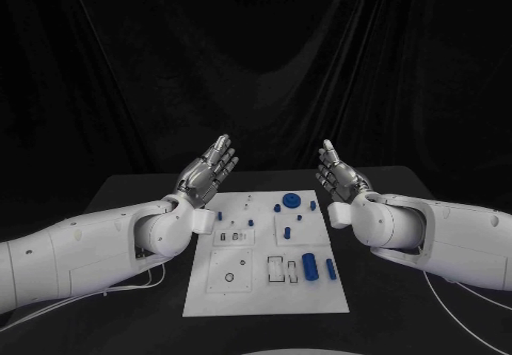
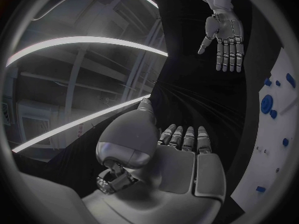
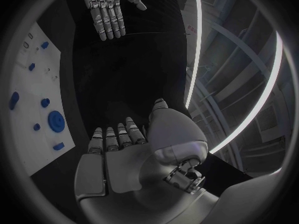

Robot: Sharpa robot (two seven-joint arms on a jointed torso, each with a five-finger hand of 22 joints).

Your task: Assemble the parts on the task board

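Observation:
The white task board [image 1: 267,296] lies flat in the middle of the black table. Small blue parts rest on it: a round disc [image 1: 291,199] near the far edge, a thick cylinder [image 1: 309,266] and a thinner peg [image 1: 331,269] toward the front right. My left hand [image 1: 208,174] is raised above the board's far left corner, fingers straight and apart, holding nothing. My right hand [image 1: 339,177] is raised above the far right corner, palm facing the left hand, also holding nothing. The left wrist view shows the right hand [image 2: 224,37] and the board [image 2: 280,119]; the right wrist view shows the left hand [image 3: 109,10].
The black table [image 1: 128,192] extends on both sides of the board. A dark curtain hangs behind it. Thin white cables [image 1: 139,285] trail under my left arm and a cable [image 1: 470,310] under my right arm.

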